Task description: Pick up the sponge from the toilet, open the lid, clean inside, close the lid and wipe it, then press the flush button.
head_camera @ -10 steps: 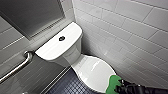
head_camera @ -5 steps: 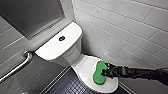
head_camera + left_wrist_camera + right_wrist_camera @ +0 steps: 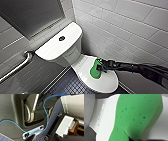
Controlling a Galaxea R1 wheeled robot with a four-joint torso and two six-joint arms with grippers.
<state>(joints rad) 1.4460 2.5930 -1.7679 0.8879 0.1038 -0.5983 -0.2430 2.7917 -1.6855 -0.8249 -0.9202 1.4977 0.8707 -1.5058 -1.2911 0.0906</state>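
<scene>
The white toilet (image 3: pixel 75 50) has its lid (image 3: pixel 82 67) down. The bright green sponge (image 3: pixel 95 70) lies flat against the middle of the lid. My right gripper (image 3: pixel 101 66) reaches in from the right and is shut on the sponge's near edge. In the right wrist view the sponge (image 3: pixel 137 116) looms large over the white lid (image 3: pixel 107 119). The dark round flush button (image 3: pixel 61 38) sits in the middle of the tank top (image 3: pixel 53 48), well away from the gripper. My left gripper is open, with nothing held in it.
A metal grab bar (image 3: pixel 17 67) runs along the grey wall left of the tank. White tiled wall (image 3: pixel 130 32) stands close behind and to the right of the toilet. Dark mosaic floor (image 3: pixel 66 86) lies in front. A blue cable (image 3: pixel 45 112) crosses the robot's body.
My right arm has carried the sponge from the lid's front edge up to its middle, toward the tank. Most of the move came in the first half second.
</scene>
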